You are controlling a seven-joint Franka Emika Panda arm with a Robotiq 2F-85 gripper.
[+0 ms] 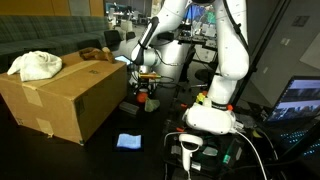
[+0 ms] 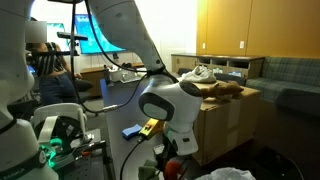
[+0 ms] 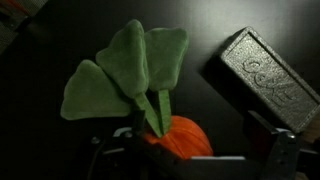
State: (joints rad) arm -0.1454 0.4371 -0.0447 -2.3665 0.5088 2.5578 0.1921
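Observation:
A plush carrot (image 3: 180,138) with an orange body and floppy green felt leaves (image 3: 125,68) lies on a dark surface. My gripper (image 3: 195,158) is lowered over it and open. The orange body sits between the two dark fingers, and a gap shows on the side of the right finger (image 3: 284,150). In both exterior views the gripper (image 1: 143,88) (image 2: 168,150) points down, just above the small orange carrot (image 1: 142,98) (image 2: 171,166), beside the cardboard box.
A grey textured metal block (image 3: 262,78) lies close beside the carrot. A large cardboard box (image 1: 70,98) carrying a white cloth (image 1: 35,65) stands next to the gripper. A blue object (image 1: 128,141) lies on the dark surface nearer the camera. The robot's base (image 1: 212,115) and cables lie nearby.

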